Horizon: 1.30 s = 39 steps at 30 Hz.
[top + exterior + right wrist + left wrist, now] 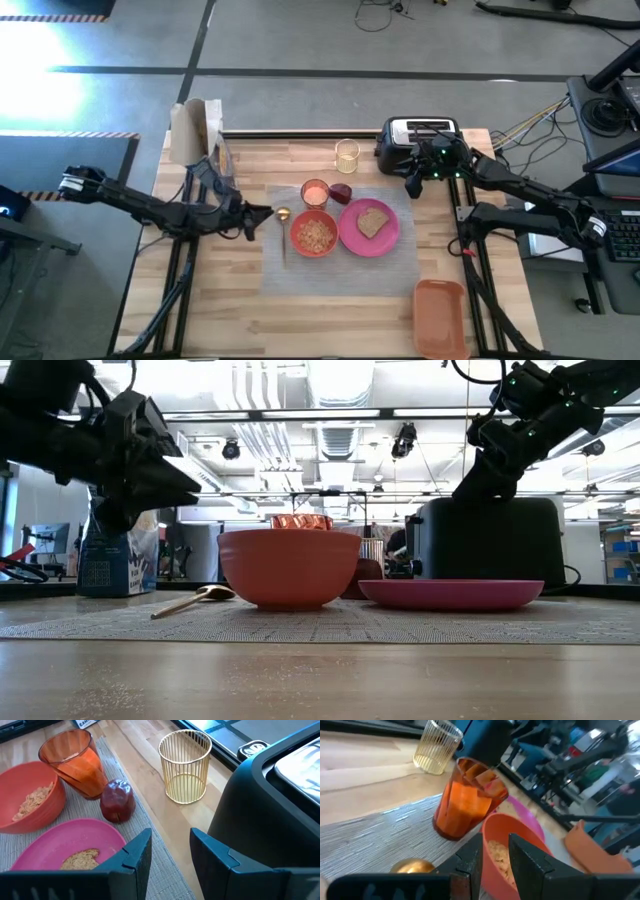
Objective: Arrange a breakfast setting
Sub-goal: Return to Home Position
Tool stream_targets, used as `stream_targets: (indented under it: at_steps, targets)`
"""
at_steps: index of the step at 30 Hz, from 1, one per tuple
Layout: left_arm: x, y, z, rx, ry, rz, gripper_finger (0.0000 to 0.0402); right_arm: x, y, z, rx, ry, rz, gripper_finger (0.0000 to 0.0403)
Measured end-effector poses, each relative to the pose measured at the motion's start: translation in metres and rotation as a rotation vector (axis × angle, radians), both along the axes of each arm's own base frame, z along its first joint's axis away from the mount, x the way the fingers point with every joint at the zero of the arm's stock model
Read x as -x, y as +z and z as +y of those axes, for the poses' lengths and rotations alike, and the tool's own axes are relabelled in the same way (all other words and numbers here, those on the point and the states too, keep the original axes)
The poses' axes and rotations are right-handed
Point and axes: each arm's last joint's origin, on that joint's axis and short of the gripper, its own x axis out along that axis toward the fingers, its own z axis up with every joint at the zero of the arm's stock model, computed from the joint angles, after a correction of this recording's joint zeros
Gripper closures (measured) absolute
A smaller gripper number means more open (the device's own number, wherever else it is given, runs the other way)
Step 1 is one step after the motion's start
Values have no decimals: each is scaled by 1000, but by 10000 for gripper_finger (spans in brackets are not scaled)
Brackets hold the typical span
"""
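Observation:
On a grey placemat (300, 270) stand a pink plate (385, 238) with a brown toast slice (373, 220), an orange-red bowl (314, 236) of cereal, an orange cup (315, 192) and a dark red fruit (342, 192). A gold spoon (283, 214) lies left of the bowl. My left gripper (262, 213) hangs slightly open and empty above the table, just left of the spoon (412, 866), pointing toward the bowl (500, 840). My right gripper (412, 186) is mostly shut and empty, raised in front of the toaster (420, 138), above the plate's far right side (75, 840).
A gold wire cup (347, 155) stands behind the orange cup, off the mat. A rectangular orange tray (440, 318) lies at the near right. A box and bag (195, 128) stand at the far left corner. Bare wood lies at the near left.

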Motion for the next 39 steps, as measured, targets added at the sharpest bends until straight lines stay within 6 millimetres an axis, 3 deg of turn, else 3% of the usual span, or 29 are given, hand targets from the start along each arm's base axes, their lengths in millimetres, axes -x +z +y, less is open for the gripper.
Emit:
stream_targets:
  at_steps: [11,17,28,39]
  targets:
    - [2,-4,0,-139,-34,37,326,0,0,0,0,0,0,280]
    - [7,-16,6,-247,142,191,326,0,0,0,0,0,0,280]
    - [6,-18,6,-238,133,207,326,0,0,0,0,0,0,280]
    - [9,-8,6,-220,111,139,326,0,0,0,-1,0,0,280]
